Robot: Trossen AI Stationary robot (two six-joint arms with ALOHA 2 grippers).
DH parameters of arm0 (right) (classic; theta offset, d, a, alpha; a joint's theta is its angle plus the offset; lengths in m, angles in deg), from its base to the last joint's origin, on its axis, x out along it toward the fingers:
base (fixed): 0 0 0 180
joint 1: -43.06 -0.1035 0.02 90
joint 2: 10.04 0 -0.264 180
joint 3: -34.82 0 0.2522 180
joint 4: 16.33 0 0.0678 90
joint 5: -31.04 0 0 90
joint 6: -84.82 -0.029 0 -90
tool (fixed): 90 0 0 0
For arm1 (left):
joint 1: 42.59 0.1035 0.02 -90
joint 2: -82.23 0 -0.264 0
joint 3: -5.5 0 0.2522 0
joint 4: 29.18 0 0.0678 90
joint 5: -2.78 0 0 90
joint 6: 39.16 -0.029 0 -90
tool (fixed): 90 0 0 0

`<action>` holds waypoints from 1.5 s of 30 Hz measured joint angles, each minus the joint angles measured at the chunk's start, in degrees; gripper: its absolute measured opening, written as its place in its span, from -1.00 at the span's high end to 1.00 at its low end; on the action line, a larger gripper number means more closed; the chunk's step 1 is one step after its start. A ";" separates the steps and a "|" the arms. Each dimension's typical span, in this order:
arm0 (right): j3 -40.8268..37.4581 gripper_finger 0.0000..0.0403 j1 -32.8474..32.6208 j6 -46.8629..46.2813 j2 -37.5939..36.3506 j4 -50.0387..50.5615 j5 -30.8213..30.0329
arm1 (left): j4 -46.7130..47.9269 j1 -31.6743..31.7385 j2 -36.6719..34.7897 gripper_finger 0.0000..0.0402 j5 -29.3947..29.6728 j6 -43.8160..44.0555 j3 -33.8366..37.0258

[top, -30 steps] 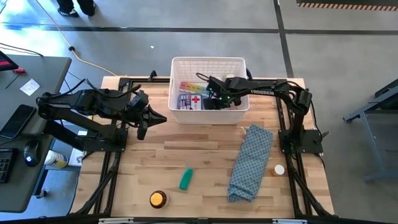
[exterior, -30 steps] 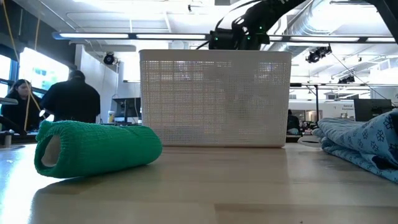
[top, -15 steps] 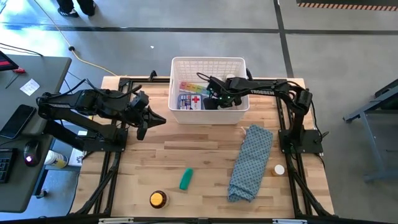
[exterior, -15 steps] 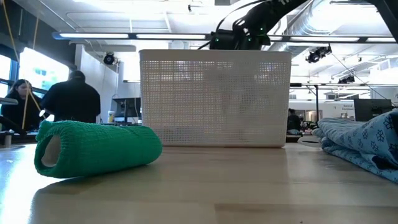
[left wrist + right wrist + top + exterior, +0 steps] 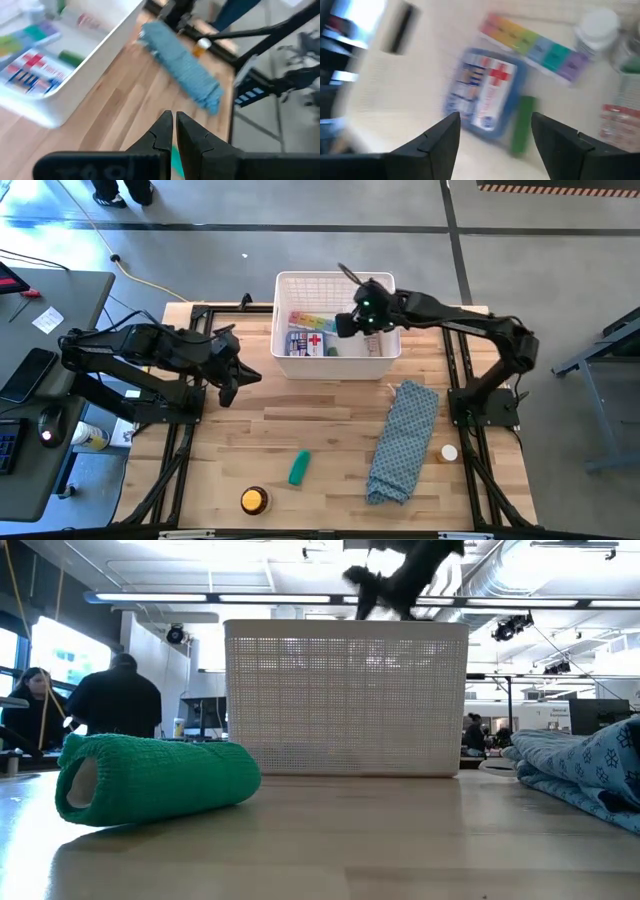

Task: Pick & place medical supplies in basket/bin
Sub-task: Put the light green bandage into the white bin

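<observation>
Nearest the table's front edge lie the supplies not yet binned: the round yellow tin (image 5: 255,500) at near left and, just beyond it, the green roll (image 5: 299,467), lying flat with its long axis running near-to-far and tipped slightly rightward. A white-capped bottle (image 5: 449,452) sits near right, just right of the long blue cloth (image 5: 403,442). In the middle distance on the left, the left gripper (image 5: 233,376) hangs over bare wood with its fingers slightly apart and nothing between them; from it the green roll lies toward the near edge and somewhat right. At the far side stands the white basket (image 5: 336,279), already holding the red-cross pack (image 5: 308,343), the rainbow pill strip (image 5: 313,321) and a small green tube (image 5: 522,123). The right gripper (image 5: 351,304) hovers above the basket's right half, fingers spread and empty. Judged from this layout, the left arm is the nearer one to both roll and tin — a grasp across the roll's short width would suit its axis — while the bottle lies close to the right arm's base, well back from its gripper.
</observation>
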 joint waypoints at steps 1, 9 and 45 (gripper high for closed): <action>0.00 -0.16 -0.96 -0.32 -1.28 -0.74 -0.74 | 1.52 0.00 0.00 0.70 0.74 0.95 0.00; 0.02 -0.16 -13.99 -5.68 -6.70 -3.53 -8.02 | 4.15 0.00 0.00 0.70 2.96 4.00 0.00; 0.00 -0.09 -58.26 -21.85 -12.78 17.70 -22.72 | -3.54 -10.71 37.79 -0.60 -13.76 39.02 -0.02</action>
